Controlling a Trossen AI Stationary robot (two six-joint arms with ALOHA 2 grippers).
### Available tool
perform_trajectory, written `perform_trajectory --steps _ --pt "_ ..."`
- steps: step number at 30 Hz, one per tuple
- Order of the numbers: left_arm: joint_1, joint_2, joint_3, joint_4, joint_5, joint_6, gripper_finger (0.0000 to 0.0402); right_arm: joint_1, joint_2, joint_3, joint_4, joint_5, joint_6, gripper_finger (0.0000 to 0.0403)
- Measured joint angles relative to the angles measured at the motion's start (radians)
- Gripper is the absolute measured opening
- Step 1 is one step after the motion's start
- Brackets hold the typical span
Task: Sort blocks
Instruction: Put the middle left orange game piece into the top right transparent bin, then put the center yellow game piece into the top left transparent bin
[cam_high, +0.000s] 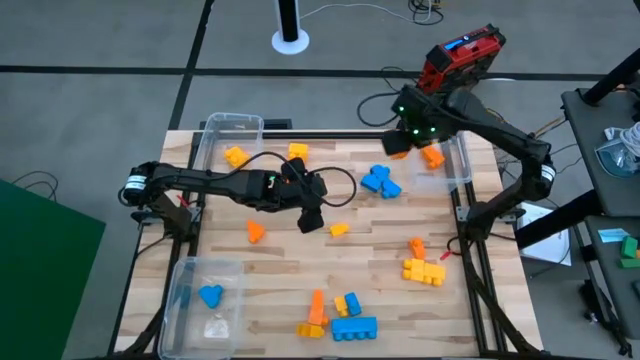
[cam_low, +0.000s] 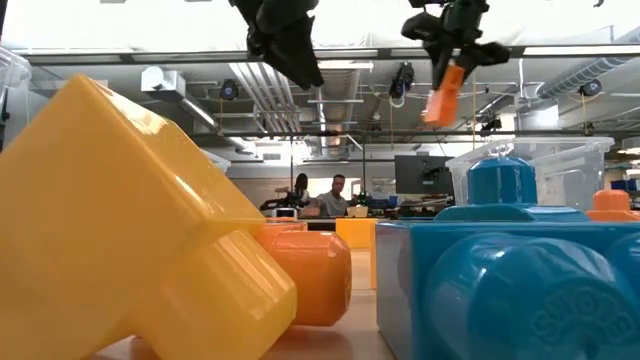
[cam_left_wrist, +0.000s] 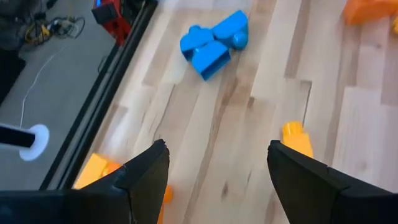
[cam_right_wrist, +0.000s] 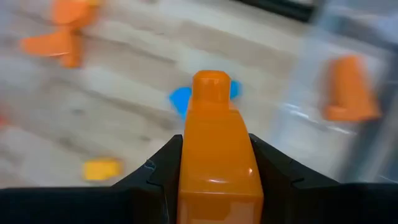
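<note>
The wooden table (cam_high: 300, 260) is carrying the scattered blocks, with clear bins at its edges holding sorted colours — an orange one (cam_high: 433, 156) is lying in the bin (cam_high: 462, 160) at the far right corner, a blue one (cam_high: 210, 295) in the near left bin (cam_high: 185, 290). The right gripper (cam_high: 400, 145) is clenching an orange block (cam_right_wrist: 216, 149) in the air just beside that far-right bin, probably to drop it with its match. The left gripper (cam_left_wrist: 217, 168) is hanging released over mid-table, a small yellow block (cam_left_wrist: 297, 138) near one finger — likely its next pick.
</note>
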Motion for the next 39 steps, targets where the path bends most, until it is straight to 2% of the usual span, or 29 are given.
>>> perform_trajectory --steps 5,10,15,19,27,36,39 --pt "0.000 0.000 0.000 -0.053 0.000 -0.014 0.0246 -0.040 -0.001 0.045 -0.183 0.219 0.050 0.0132" --pt "0.005 0.000 0.000 -0.090 -0.014 -0.015 0.0246 -0.072 -0.020 0.008 -0.170 0.234 0.038 0.0132" --pt "0.010 0.000 0.000 -0.108 -0.016 -0.015 0.0246 -0.109 -0.010 -0.064 -0.175 0.353 0.001 0.0132" --pt "0.010 0.000 0.000 -0.110 -0.016 -0.025 0.0246 -0.154 -0.004 -0.133 -0.149 0.358 -0.050 0.0133" --pt "0.010 0.000 0.000 -0.117 -0.016 -0.046 0.0246 -0.196 -0.004 -0.252 -0.019 0.359 -0.110 0.0175" --pt "0.010 0.000 0.000 -0.123 -0.013 -0.063 0.0246 -0.200 -0.009 -0.286 0.024 0.352 -0.136 0.0158" --pt "0.010 0.000 0.000 -0.122 0.024 -0.070 0.0246 -0.198 -0.023 -0.275 0.025 0.331 -0.137 0.0149"
